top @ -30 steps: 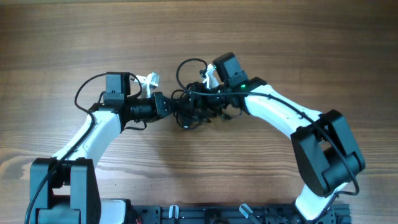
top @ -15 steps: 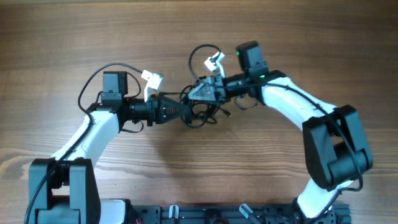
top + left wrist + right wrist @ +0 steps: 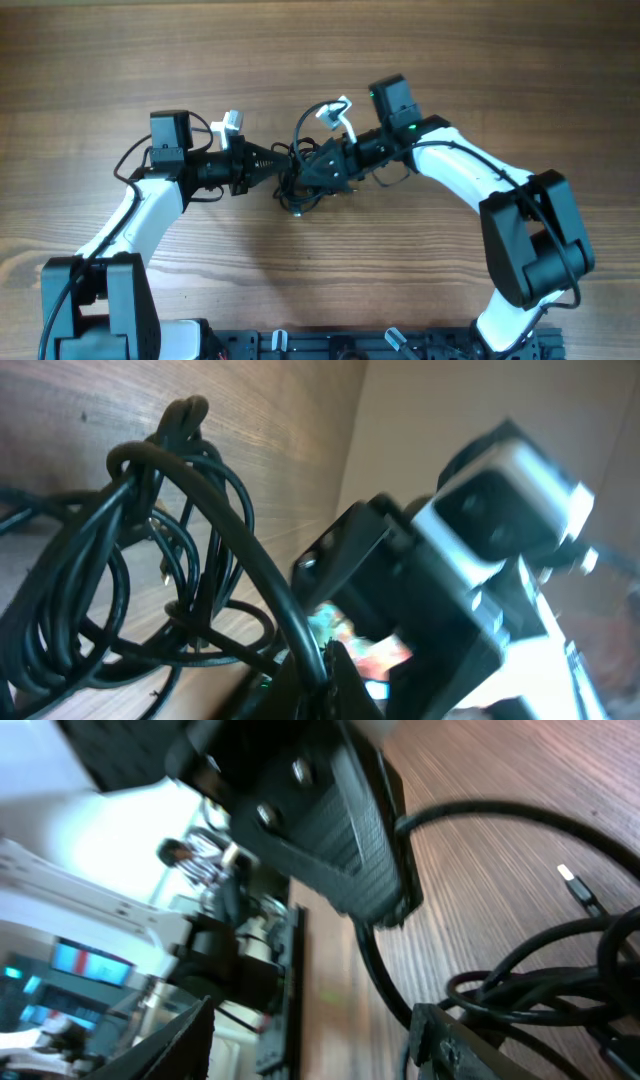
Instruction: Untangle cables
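Clamping left gripper (image 3: 284, 164): fingers together, pinched on one strand of the cables (image 3: 298, 196); tip aimed right; shifted left and away from the arm bases compared with half a second ago.
Left arm (image 3: 150, 205): elbow drawn farther left than before.
Cables: knotted black bundle hanging above the table (image 3: 100, 60), between the two gripper tips and just below them; moved slightly left since the earlier frame; upper loop reaches less far up the table than before.
Right gripper (image 3: 310, 172): fingers (image 3: 470, 1045) apart, one strand running through the gap, contact with it impossible to tell; tip higher and nearer the bundle than half a second ago, almost meeting the left tip.
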`<state>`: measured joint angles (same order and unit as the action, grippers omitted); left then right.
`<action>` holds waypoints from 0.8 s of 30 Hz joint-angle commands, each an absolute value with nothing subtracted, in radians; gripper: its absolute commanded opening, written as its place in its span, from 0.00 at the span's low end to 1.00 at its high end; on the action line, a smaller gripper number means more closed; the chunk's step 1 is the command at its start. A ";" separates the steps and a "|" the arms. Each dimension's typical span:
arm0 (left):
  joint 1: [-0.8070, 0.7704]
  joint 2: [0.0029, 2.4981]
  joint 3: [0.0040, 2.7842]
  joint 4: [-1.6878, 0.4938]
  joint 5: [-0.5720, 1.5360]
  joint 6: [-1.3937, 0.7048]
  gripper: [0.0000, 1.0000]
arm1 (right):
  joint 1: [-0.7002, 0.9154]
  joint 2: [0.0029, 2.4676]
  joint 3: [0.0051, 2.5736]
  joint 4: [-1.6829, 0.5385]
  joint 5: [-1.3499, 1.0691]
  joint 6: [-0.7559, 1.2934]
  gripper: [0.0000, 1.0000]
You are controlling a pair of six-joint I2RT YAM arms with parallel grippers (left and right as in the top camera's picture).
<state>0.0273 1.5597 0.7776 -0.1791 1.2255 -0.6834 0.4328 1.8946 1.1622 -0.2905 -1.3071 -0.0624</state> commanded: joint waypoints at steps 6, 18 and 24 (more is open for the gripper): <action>0.030 1.547 0.786 -0.134 1.383 -0.932 0.04 | 0.507 1.894 1.163 -0.210 -1.041 -0.117 0.66; 0.030 1.547 0.786 -0.134 1.289 -0.870 0.04 | 0.505 1.894 1.163 -0.150 -1.048 0.089 0.16; 0.030 1.547 0.786 -0.133 1.281 -0.808 0.04 | 0.479 1.894 1.163 -0.071 -1.070 0.228 0.04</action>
<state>0.0307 1.5597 0.7788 -0.1272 1.2167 -0.8871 0.5182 1.8942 1.1599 -0.1177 -1.0920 0.1284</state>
